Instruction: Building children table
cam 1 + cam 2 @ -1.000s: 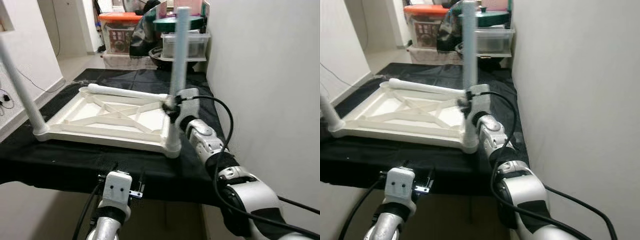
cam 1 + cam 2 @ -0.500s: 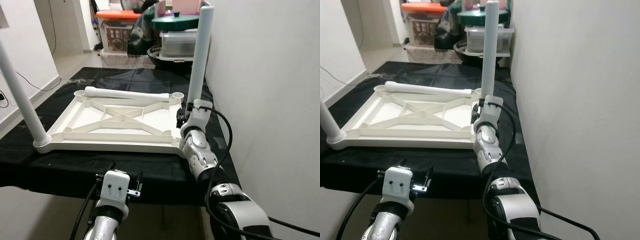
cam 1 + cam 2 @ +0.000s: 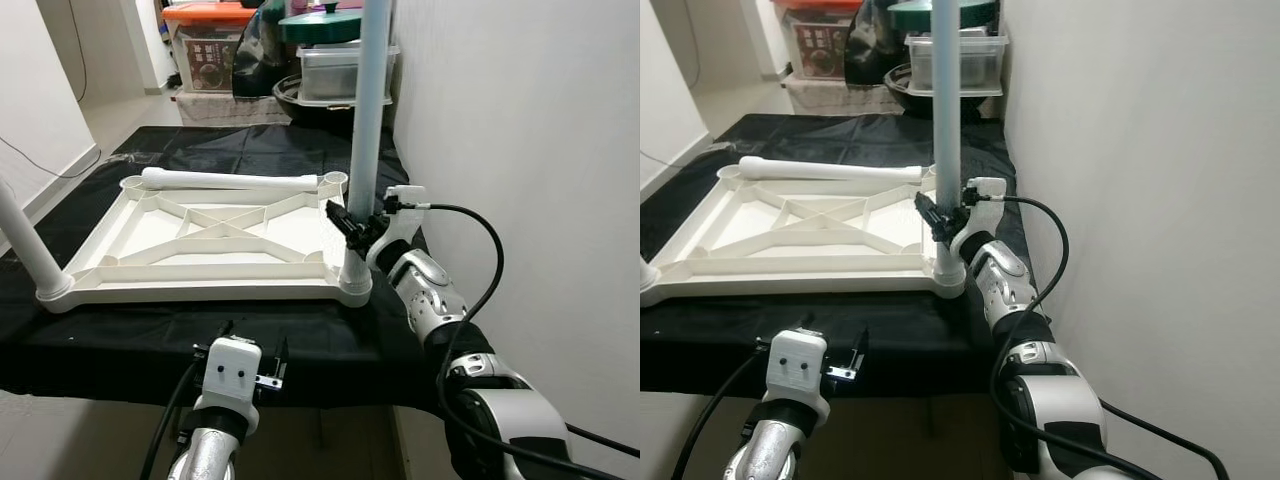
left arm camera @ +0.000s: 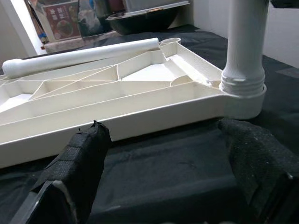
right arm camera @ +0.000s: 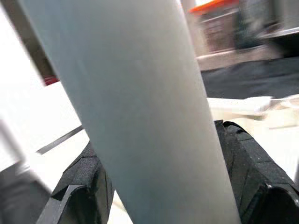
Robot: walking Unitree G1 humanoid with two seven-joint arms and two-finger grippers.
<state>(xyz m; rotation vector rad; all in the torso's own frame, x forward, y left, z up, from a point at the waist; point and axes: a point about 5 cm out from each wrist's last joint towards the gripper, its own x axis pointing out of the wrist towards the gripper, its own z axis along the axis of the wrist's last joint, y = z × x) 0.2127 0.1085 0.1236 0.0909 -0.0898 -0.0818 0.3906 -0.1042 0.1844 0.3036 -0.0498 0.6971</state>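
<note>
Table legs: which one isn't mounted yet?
The leg lying flat along the far edge of the tabletop. The other two stand upright in near corner sockets: the right leg, held by the right gripper, and the left leg.

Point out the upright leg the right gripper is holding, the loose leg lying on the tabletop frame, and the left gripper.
upright leg (image 3: 366,150), left eye view, mid shaft above the grip.
loose leg (image 3: 225,181), left eye view, middle of its length.
left gripper (image 4: 173,158), left wrist view, midway between the fingertips.
</note>
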